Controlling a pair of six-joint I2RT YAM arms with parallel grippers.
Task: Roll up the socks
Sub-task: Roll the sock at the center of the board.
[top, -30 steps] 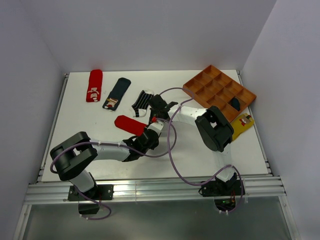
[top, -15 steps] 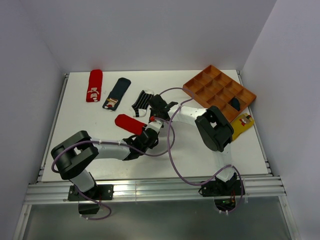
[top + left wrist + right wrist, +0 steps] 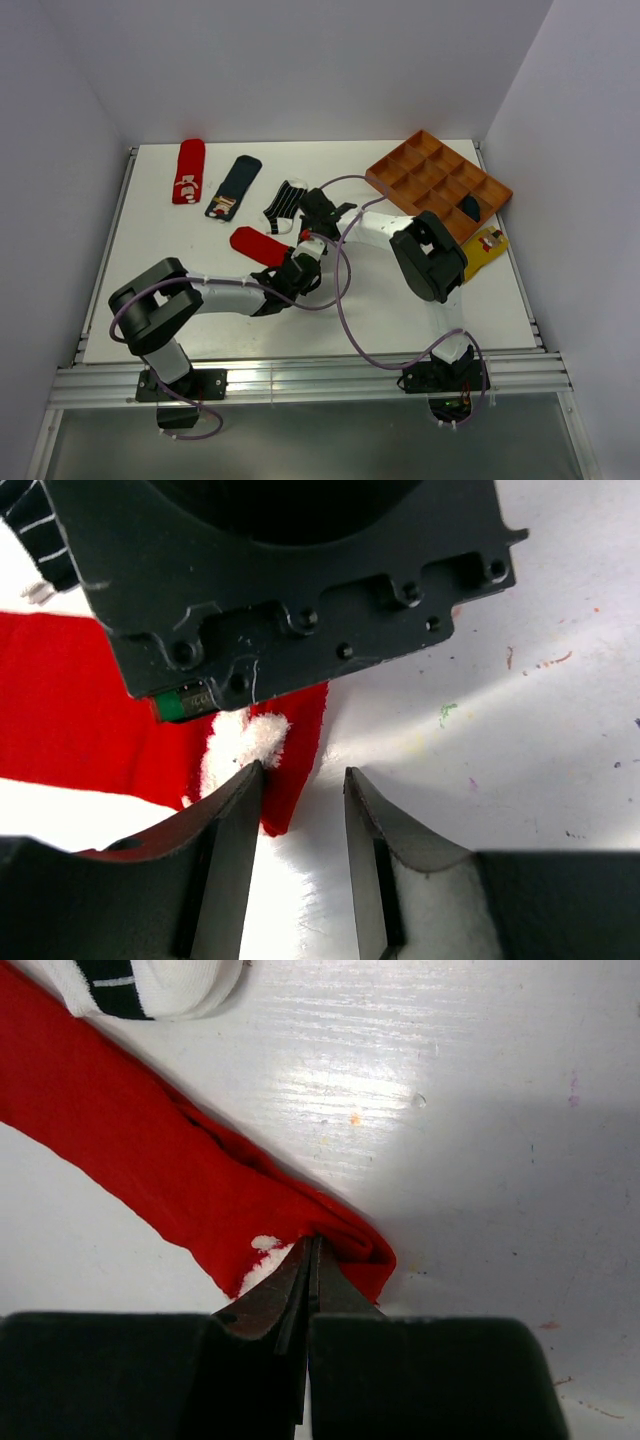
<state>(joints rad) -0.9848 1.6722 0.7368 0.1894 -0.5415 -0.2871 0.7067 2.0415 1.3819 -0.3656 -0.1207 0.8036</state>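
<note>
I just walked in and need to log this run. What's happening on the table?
Both arms are at the red sock lying mid-table. The right gripper is pinched shut on its end; the left gripper is open beside that same end. The sock lies flat, not yet rolled.

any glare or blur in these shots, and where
Right wrist: bright glare on the table beside the red sock, right tool dark and soft up close. Left wrist: glare right of centre, left tool blurred. Top external: even, sharp.
</note>
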